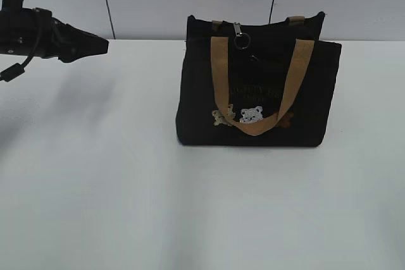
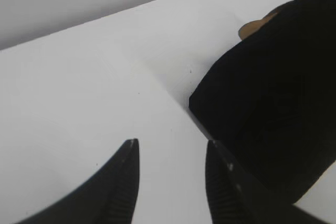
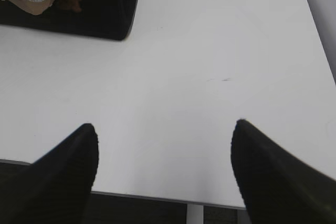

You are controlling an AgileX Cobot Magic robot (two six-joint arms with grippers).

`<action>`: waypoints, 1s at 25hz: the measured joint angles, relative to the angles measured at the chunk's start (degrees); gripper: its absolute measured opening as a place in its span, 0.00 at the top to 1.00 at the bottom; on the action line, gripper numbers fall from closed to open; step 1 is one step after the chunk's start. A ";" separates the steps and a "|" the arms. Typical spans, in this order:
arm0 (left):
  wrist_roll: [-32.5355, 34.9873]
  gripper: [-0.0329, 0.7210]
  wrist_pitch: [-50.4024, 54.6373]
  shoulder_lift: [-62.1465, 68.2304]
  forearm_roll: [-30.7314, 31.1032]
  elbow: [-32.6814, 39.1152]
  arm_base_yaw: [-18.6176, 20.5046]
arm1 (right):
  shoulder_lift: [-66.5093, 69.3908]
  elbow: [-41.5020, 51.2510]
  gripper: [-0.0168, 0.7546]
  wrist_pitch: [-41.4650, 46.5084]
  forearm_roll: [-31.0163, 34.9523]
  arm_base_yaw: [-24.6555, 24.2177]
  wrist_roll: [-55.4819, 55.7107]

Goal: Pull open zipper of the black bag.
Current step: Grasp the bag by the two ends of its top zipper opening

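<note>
The black bag (image 1: 259, 93) stands upright on the white table, tan handles draped over its front and small bear patches low on it. Its silver zipper (image 1: 240, 35) with a round ring hangs at the top edge, left of centre. My left gripper (image 1: 101, 45) hovers well to the left of the bag, at about the height of its top, pointing toward it. In the left wrist view the left gripper (image 2: 172, 142) is open and empty, the bag (image 2: 273, 108) just to its right. My right gripper (image 3: 165, 125) is wide open and empty near the table's front edge, the bag (image 3: 100, 9) beyond it to the left.
The white table (image 1: 95, 175) extends around the bag on all sides. A pale wall with dark vertical seams (image 1: 106, 1) rises behind it. The table's front edge (image 3: 157, 198) lies just under the right gripper.
</note>
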 joint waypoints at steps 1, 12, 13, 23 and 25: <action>2.16 0.54 0.55 0.36 -1.16 -0.06 0.00 | 0.00 0.00 0.21 0.00 0.00 0.00 0.00; 7.26 0.54 2.61 3.33 -6.27 -0.17 0.00 | 0.00 0.00 0.21 0.00 0.00 0.00 0.00; 7.26 0.54 3.36 3.33 -6.19 -0.17 0.00 | 0.00 0.00 0.21 0.00 0.00 0.00 0.00; 7.26 0.54 6.17 3.33 -6.19 -0.17 0.00 | 0.00 0.00 0.21 0.00 0.00 0.00 0.00; 7.81 0.53 6.66 3.33 -6.19 -0.17 0.00 | 0.00 0.00 0.21 0.00 0.00 0.00 0.00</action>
